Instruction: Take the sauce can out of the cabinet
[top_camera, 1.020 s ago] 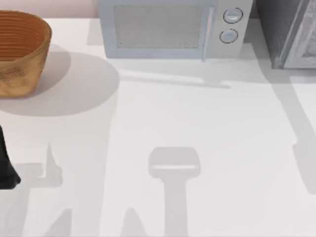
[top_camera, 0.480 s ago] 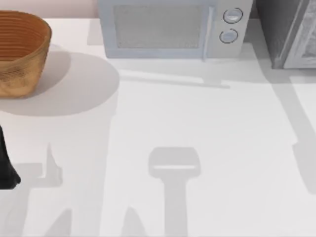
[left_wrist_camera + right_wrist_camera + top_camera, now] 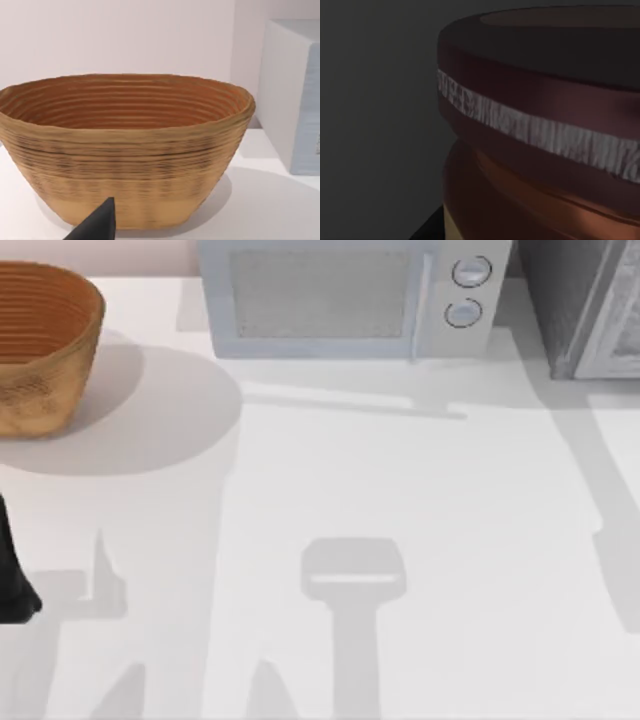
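The small maroon-topped sauce can sits right up against the right gripper, inside dim grey surroundings; its grip I cannot tell.

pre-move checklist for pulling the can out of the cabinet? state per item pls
1. Sauce can close to the right wrist camera: ok, it looms large against dark grey surroundings.
2. Right gripper's hold on the can: cannot tell.
3. Cabinet door open: cannot tell; the top view catches just its corner at the table's far right.
4. Landing space on the table in front of the cabinet: ok, bare surface with shadows.
5. Microwave out of the exit path: ok, it sits left of the cabinet with a gap between them.
6. Left arm out of the way: ok, parked at the table's left edge, its wrist camera facing the basket.
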You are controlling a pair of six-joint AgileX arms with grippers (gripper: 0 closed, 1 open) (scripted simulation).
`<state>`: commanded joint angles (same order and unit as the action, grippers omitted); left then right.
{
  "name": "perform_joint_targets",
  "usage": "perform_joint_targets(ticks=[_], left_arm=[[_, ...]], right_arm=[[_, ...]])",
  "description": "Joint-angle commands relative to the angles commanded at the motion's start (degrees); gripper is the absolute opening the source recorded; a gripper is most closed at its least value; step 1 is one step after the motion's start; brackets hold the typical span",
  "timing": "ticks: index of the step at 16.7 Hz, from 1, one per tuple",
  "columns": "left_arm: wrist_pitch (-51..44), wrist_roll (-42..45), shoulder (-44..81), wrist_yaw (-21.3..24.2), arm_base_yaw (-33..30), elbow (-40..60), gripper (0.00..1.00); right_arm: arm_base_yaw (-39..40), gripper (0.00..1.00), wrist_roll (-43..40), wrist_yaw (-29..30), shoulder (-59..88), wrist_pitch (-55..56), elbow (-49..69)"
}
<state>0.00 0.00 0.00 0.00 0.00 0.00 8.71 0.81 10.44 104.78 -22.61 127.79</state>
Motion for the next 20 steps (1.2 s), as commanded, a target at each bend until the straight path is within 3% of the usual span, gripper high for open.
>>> perform_joint_targets(ticks=[9, 20], left_arm=[[0.00, 0.00, 0.00, 0.00, 0.00, 0.00, 1.00], [0.00, 0.00, 0.00, 0.00, 0.00, 0.00, 1.00]], right_arm=[[0.49, 0.00, 0.09, 0.33, -0.94, -0.63, -0.16], [9.13, 0.00, 0.06, 8.59, -24.97, -17.97, -6.96]])
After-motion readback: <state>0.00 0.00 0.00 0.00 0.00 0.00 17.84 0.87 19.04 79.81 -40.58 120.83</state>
